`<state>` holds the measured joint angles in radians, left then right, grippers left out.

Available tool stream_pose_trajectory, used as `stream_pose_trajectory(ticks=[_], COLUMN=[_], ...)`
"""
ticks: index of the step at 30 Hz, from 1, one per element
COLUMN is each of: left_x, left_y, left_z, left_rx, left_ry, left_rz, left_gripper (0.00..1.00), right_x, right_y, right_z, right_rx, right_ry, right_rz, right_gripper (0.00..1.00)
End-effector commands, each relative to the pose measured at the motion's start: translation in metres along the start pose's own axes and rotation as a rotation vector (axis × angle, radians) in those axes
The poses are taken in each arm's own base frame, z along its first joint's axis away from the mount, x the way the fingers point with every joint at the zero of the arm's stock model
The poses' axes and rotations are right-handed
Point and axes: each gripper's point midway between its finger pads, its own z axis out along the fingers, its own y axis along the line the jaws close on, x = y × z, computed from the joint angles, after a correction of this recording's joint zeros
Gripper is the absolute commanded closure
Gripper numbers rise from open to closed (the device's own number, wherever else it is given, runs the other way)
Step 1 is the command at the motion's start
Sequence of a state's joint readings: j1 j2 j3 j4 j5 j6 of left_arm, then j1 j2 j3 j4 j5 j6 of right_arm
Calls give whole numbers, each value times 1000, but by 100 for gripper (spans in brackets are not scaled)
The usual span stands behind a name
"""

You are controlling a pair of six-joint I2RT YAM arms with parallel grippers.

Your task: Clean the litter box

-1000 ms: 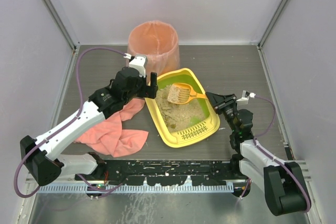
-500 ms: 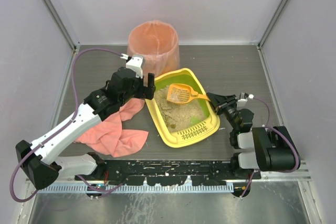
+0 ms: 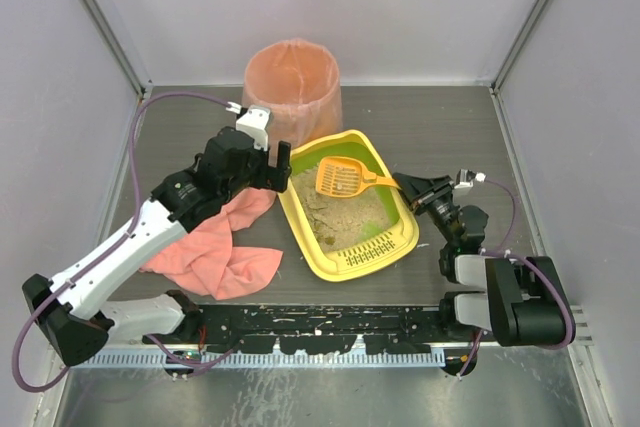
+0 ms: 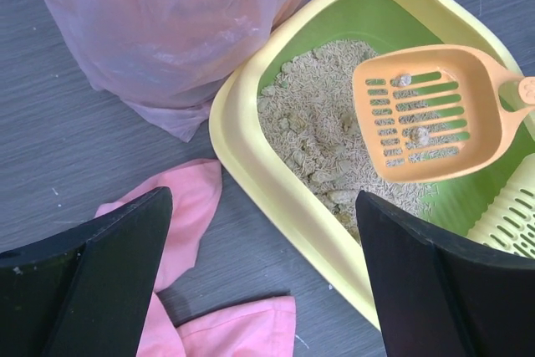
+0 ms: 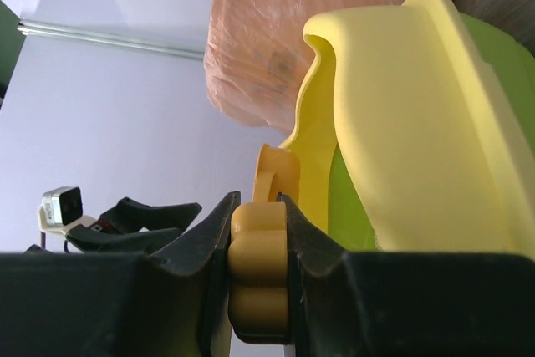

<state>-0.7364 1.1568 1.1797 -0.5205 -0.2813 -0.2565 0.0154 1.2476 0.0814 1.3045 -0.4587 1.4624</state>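
The yellow litter box (image 3: 398,245) with a lime-green inside lies mid-table, holding beige litter (image 3: 345,215), its slotted grate (image 3: 362,256) at the near end. It also shows in the left wrist view (image 4: 251,144) and the right wrist view (image 5: 418,114). My right gripper (image 3: 405,185) is shut on the handle of the orange slotted scoop (image 3: 340,178), holding it above the litter with a few clumps in it (image 4: 430,114). The handle shows between the jaws (image 5: 259,269). My left gripper (image 3: 277,167) is open and empty, above the box's left rim.
A tall round pink-lined bin (image 3: 292,87) stands behind the box, close to its far corner. A pink cloth (image 3: 215,252) lies crumpled on the table left of the box, under my left arm. Grey walls enclose the table.
The scoop has stayed about where it was, above the litter. My right elbow has shifted, but the gripper has hardly moved. My left gripper has shifted slightly left and back.
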Motion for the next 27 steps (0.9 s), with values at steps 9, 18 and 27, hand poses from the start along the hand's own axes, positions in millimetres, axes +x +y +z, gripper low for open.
stream_pose_trajectory(ticks=[9, 18, 27], left_x=[-40, -28, -7], left_y=[6, 19, 37], left_z=[-36, -44, -55], left_rx=[9, -29, -82], left_ry=[-103, -81, -66], left_rz=[13, 65, 79], left_gripper=[4, 3, 2], right_x=[-3, 0, -8], right_y=[14, 32, 64], right_z=[7, 9, 3], right_rx=[-49, -59, -187], right_ry=[24, 68, 66], right_rz=[-49, -148, -352], right_gripper=[99, 99, 99])
